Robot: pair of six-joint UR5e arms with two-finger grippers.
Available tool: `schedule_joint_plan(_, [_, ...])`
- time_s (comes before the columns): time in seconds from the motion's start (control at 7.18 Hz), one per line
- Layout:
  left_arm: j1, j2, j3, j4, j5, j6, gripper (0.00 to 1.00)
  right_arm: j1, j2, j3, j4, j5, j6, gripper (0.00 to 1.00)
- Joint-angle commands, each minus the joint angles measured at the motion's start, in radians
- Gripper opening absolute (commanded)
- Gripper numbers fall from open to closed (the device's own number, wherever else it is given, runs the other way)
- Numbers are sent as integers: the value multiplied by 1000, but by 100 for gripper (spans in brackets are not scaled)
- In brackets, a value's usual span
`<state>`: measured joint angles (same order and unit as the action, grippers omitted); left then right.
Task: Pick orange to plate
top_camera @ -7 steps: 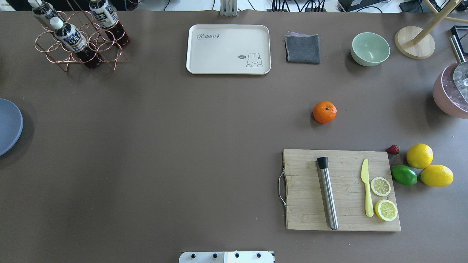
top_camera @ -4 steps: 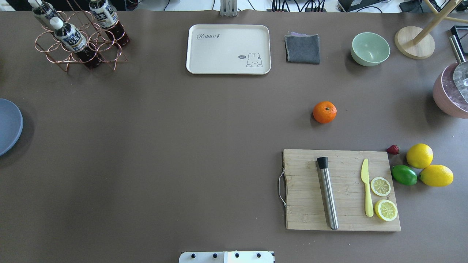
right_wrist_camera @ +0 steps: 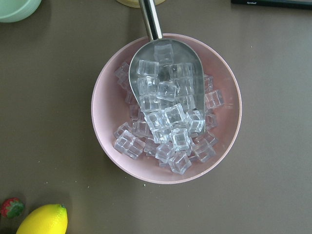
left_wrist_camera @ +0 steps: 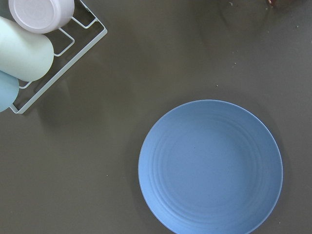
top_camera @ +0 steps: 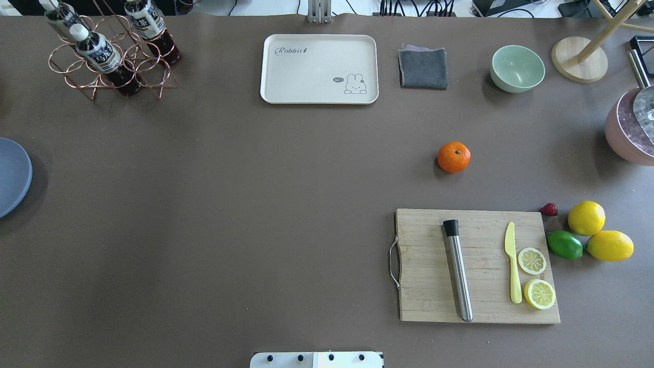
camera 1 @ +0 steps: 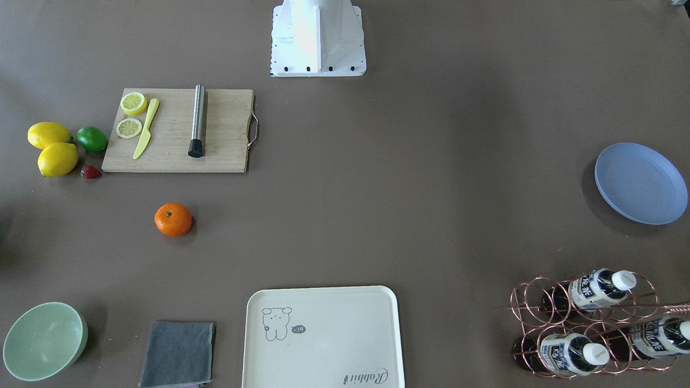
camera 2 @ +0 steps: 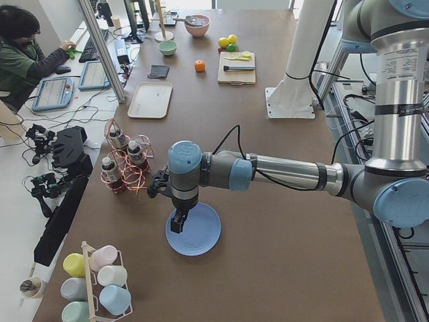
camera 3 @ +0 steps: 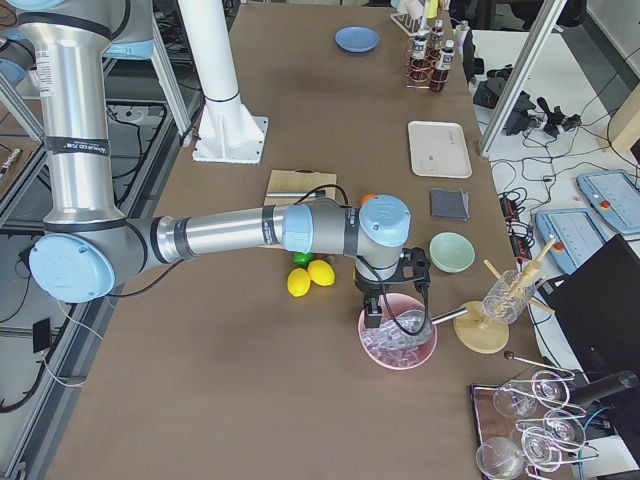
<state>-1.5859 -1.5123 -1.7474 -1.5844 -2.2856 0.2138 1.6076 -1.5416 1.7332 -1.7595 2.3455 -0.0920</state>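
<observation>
the small round bright-orange fruit (top_camera: 453, 157) sits on the brown tabletop (top_camera: 230, 204), well apart from the round periwinkle-blue plate (camera 1: 640, 183). the cream rectangular tray (top_camera: 319, 69) reads "rabbit". the left end effector (camera 2: 175, 223) hangs over the plate, the right end effector (camera 3: 372, 318) seemingly over the pink ice bowl (right_wrist_camera: 229, 92); apart or together, i cannot tell.

The orange (top_camera: 453, 157) is bright orange, the plate (camera 1: 640, 183) periwinkle-blue with faint concentric rings, the tray (top_camera: 306, 76) cream.
</observation>
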Motion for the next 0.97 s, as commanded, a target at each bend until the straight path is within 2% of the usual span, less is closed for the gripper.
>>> schedule_joint_plan(0.0, [3,0,0,-2,0,-1,98,0,0,0,0,0,0,100])
schedule_joint_plan(0.84, [9,-9,0,-3,0,-1,98,0,3,8,0,0,2,100])
